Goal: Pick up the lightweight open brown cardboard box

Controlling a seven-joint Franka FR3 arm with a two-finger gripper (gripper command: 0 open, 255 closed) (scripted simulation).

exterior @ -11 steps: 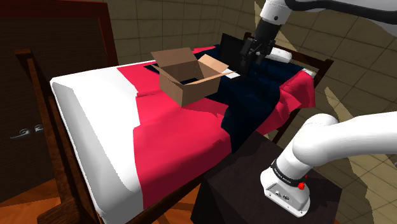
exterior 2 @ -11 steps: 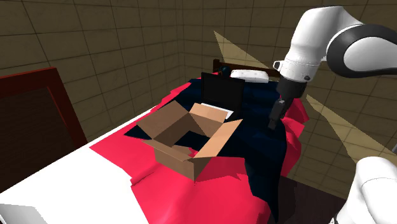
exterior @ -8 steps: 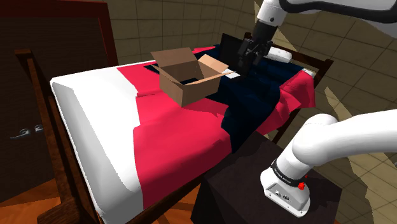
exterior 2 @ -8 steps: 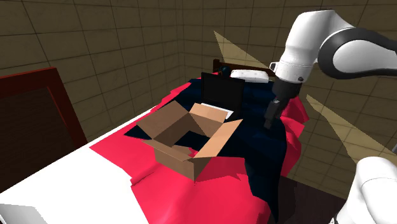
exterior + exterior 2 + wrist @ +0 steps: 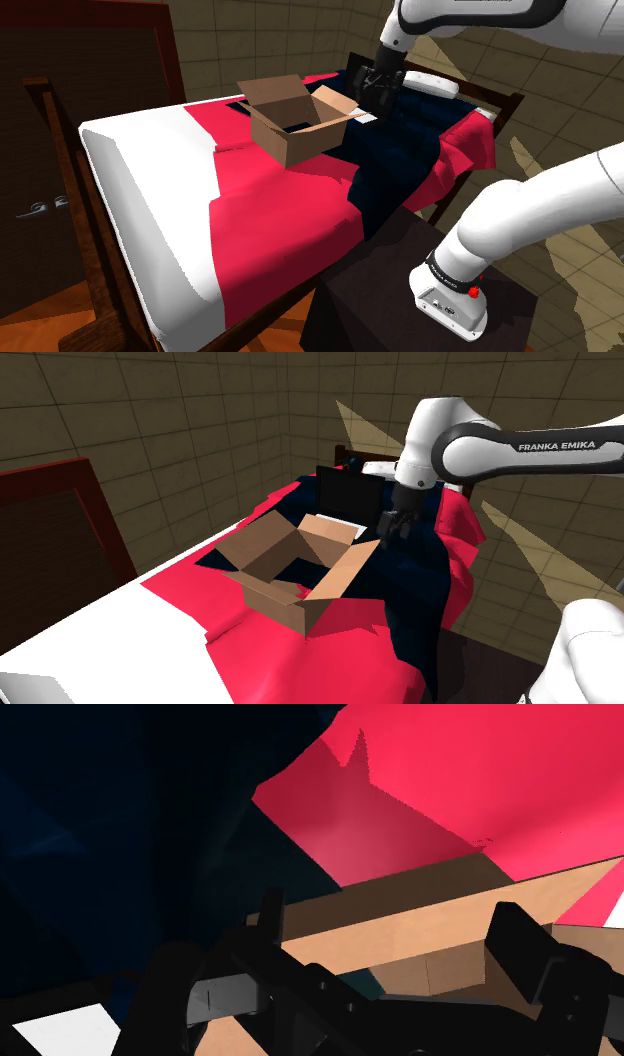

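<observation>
An open brown cardboard box (image 5: 293, 126) with its flaps spread sits on the red bed cover (image 5: 270, 200), near the middle of the bed. In the second exterior view the box (image 5: 290, 566) stands just left of my gripper (image 5: 389, 533). My black gripper (image 5: 378, 92) hangs close above the box's flap on the shoulder view's right. In the wrist view my gripper (image 5: 392, 940) is open, its fingers (image 5: 266, 918) standing apart, and the edge of a cardboard flap (image 5: 420, 939) runs across the gap between them. I cannot tell whether they touch it.
A navy blanket (image 5: 400, 150) covers the bed beside the box. A black upright panel (image 5: 348, 493) stands behind the box, and a white pillow (image 5: 432, 83) lies by the headboard. A dark wooden cabinet (image 5: 90, 60) rises at the shoulder view's left, and my stand (image 5: 390, 280) sits at its lower right.
The arm has swung to the shoulder view's left, bringing the gripper from over the navy blanket to the box's near flap. The box has not moved.
</observation>
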